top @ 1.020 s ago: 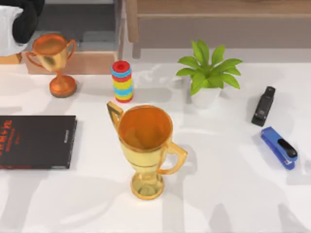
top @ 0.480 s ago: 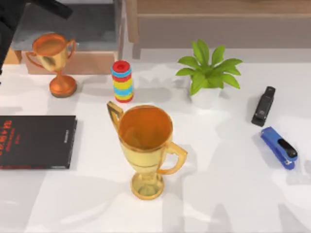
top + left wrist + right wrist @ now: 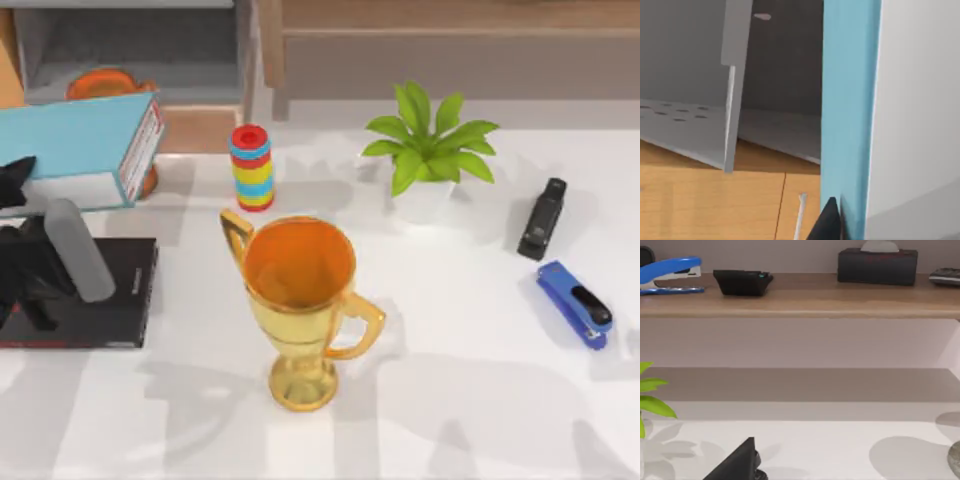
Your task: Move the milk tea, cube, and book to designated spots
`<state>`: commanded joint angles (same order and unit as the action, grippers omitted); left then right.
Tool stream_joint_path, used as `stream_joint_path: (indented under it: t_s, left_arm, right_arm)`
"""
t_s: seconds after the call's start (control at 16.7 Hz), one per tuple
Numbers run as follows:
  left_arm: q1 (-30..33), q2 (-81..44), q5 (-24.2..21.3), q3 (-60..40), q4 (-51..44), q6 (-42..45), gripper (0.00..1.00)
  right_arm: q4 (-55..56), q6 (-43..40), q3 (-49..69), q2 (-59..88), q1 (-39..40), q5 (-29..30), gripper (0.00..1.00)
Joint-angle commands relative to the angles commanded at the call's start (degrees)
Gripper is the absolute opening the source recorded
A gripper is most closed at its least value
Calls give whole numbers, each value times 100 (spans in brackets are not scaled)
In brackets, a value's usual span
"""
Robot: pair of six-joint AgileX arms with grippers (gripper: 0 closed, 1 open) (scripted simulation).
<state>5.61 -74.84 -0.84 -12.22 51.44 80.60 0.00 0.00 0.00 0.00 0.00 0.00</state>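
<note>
The book [image 3: 85, 150], thick with a teal cover, white page edges and red marks on its end, hangs above the table's far left, in front of the grey cabinet opening [image 3: 130, 50]. My left gripper [image 3: 20, 175] is shut on its near left end. In the left wrist view the teal cover [image 3: 847, 110] and white pages stand right before the camera, with a black fingertip [image 3: 830, 220] against them. My right gripper [image 3: 740, 462] shows as a black tip low over the table. The milk tea and the cube are out of view.
A tall gold trophy [image 3: 300, 300] stands mid-table. A small orange trophy [image 3: 105, 82] sits behind the held book. A thin black book [image 3: 75, 292] lies under my left arm. Farther right are a ring stack [image 3: 252, 167], potted plant [image 3: 425, 150], black stapler [image 3: 541, 218] and blue stapler [image 3: 575, 303].
My left arm has swung from the far left corner down over the black book. The teal book has come into view in its grip, now covering most of the small trophy.
</note>
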Motion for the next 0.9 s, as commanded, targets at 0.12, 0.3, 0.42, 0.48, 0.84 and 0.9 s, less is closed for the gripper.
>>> stream_joint_path:
  t_s: [0.12, 0.3, 0.42, 0.48, 0.84, 0.9]
  left_arm:
    - [-154, -339, 31, 442, -218, 573, 0]
    - [-301, -721, 81, 684, -425, 976, 0]
    - [-308, -737, 83, 691, -435, 992, 0]
    - [-308, -737, 83, 691, -435, 992, 0]
    - [-300, -893, 81, 619, -307, 1003, 0]
    - [-307, -956, 80, 615, -279, 996, 0]
  right_arm:
    - [0, 0, 0, 0, 0, 0, 100]
    - [0, 0, 0, 0, 0, 0, 100]
    - [0, 0, 0, 0, 0, 0, 100]
    - [0, 0, 0, 0, 0, 0, 100]
    - [0, 0, 0, 0, 0, 0, 100]
    - [0, 0, 0, 0, 0, 0, 100]
